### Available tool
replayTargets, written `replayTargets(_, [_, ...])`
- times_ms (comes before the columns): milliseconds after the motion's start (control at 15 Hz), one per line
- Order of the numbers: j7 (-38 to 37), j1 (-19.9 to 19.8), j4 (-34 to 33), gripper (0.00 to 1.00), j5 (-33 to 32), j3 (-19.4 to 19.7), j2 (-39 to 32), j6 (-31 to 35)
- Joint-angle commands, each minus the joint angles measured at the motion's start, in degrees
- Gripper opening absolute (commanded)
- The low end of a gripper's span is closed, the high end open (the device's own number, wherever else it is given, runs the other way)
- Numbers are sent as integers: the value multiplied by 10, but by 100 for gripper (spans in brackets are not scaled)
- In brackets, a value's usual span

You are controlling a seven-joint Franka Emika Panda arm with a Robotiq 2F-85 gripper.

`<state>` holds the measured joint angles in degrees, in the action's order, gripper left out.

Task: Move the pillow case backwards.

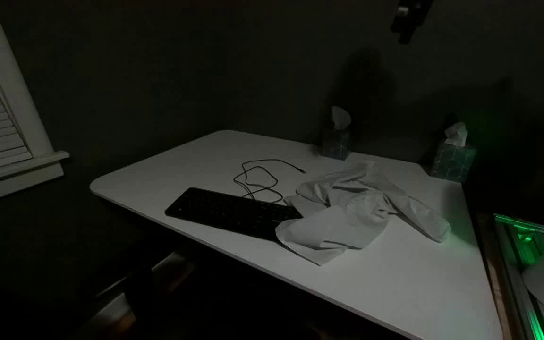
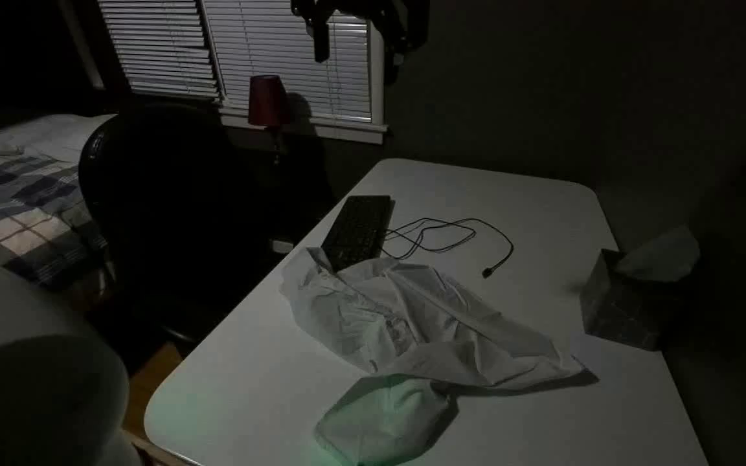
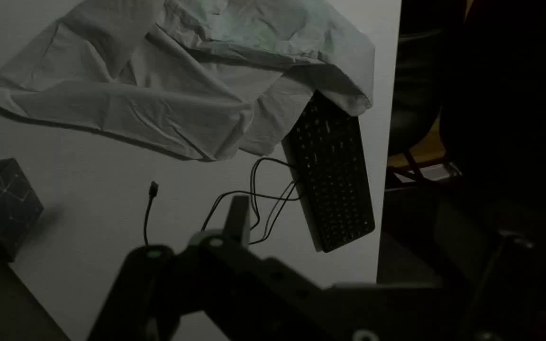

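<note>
The pillow case is a crumpled white cloth lying on the white table. It shows in both exterior views [image 1: 343, 219] [image 2: 405, 317] and in the wrist view [image 3: 159, 99]. One edge of it covers an end of the black keyboard [image 1: 229, 212]. My gripper [image 2: 357, 58] is high above the table, well apart from the cloth, with its fingers spread and nothing between them. It is partly in view at the top of an exterior view [image 1: 409, 23]. In the wrist view, the gripper [image 3: 372, 218] has one finger clear and the other lost in the dark.
The keyboard's black cable [image 2: 463, 223] lies looped on the table [image 2: 509, 181]. Tissue boxes [image 1: 335, 141] [image 1: 454, 160] stand along the wall edge. A dark chair [image 2: 159, 213] stands beside the table's long edge. A red lamp [image 2: 268, 100] is near the window. The room is dim.
</note>
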<state>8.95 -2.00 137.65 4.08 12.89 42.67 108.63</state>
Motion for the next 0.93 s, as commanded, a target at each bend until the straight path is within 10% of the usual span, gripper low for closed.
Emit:
replayTargets(0, [6,-10,-1,100,6,-7,-2,-2])
replayTargets(467, [-3,-6,7,100,13,-15,-14,27])
replayTargets(867, [22,13,89,100,-3,-51,-68,193])
